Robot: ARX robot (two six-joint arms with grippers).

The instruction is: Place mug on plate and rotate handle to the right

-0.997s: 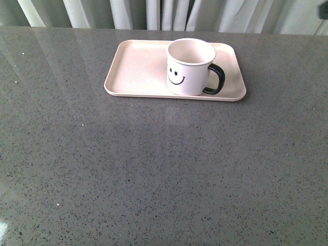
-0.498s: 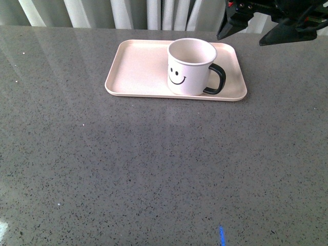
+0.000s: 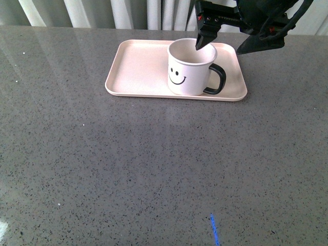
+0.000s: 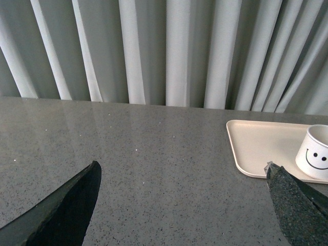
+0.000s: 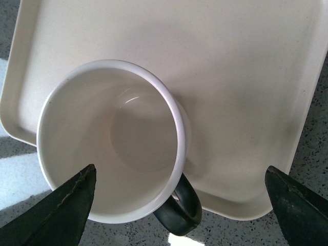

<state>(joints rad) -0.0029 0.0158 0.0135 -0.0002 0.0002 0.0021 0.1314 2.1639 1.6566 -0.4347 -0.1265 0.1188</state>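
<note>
Mug (image 3: 187, 69) on right half of plate (image 3: 138, 72), by near rim. Handle (image 3: 218, 79) at mug's right. Plate on table (image 3: 154, 169), far centre. Right gripper (image 3: 219, 49) above mug's far-right side. Curtain (image 3: 128, 13) behind table.

No text is readable; the mug (image 3: 190, 69) bears only a black smiley face (image 3: 177, 77).
</note>
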